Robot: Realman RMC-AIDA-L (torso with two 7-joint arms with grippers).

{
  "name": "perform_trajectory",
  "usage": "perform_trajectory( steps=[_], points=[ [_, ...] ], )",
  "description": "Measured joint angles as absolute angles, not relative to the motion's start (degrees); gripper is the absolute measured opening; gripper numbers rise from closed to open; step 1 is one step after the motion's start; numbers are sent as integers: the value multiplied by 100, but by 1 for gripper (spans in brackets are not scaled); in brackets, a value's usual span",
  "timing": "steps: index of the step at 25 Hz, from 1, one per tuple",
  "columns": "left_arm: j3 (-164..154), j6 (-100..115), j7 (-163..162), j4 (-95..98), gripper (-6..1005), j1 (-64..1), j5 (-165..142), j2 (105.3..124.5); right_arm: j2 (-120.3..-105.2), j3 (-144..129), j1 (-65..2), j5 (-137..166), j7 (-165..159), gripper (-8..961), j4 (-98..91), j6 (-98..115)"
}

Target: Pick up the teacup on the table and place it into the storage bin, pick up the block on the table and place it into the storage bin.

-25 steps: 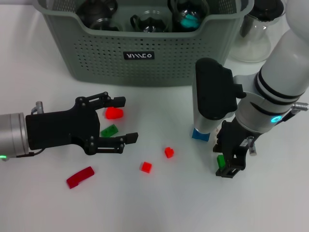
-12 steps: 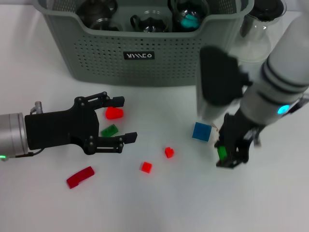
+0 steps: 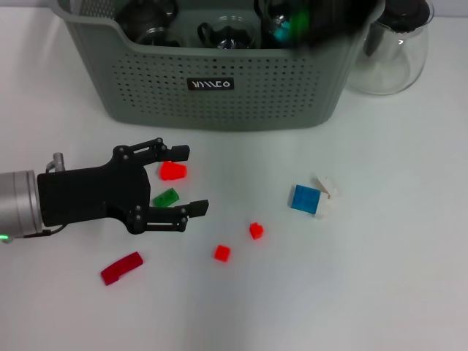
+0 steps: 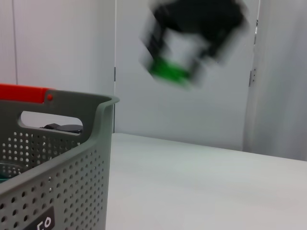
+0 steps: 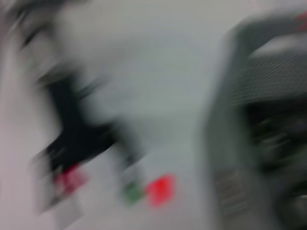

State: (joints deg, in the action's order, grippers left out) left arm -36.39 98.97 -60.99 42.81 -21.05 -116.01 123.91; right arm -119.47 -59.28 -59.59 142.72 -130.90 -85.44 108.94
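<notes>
The left gripper [image 3: 174, 180] hovers low over the table [image 3: 380, 278], jaws spread wide around a green block [image 3: 166, 197], gripping nothing. Loose on the table: four red blocks, one green, one blue block [image 3: 306, 199]. The right gripper [image 4: 192, 43] is a blur above the storage bin [image 3: 219, 80], pinching a second green block [image 4: 169, 73].

On the table [image 3: 380, 278] lie seven loose blocks: four red ones [image 3: 173, 171], one green block [image 3: 165, 197], one blue cube [image 3: 305, 199] and one small white piece [image 3: 326, 187]. One storage bin [image 3: 219, 84] and one glass carafe [image 3: 395, 51] stand behind them.
</notes>
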Motion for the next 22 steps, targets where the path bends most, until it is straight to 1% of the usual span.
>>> perform_trajectory(
  steps=[4,5,6,10,15,22],
  points=[
    [-3637,9889,-6110,4281,888,-2116,-11599,12392,-11907,-5792,-6427,15118,-13389,436,-7925,9668],
    [-3637,9889,-6116,4280,888,-2120,-11596,12393,-11914,-5880,-6607,15507,-13487,436,-7382,9039],
    [-3634,9891,-6121,4280,888,-2121,-11594,12393,-11914,-5880,-6607,15507,-13487,436,-7382,9039],
    [-3629,9885,-6130,4280,887,-2135,-11593,12393,-11982,-6140,-6904,16344,-13701,436,-6021,7662],
    [-3629,9865,-6132,4280,887,-2155,-11592,12393,-11998,-6512,-7108,16639,-13888,437,-4686,6262],
    [-3630,9862,-6134,4280,888,-2162,-11592,12393,-11988,-6761,-7151,16785,-14033,436,-3749,5056]
  ],
)
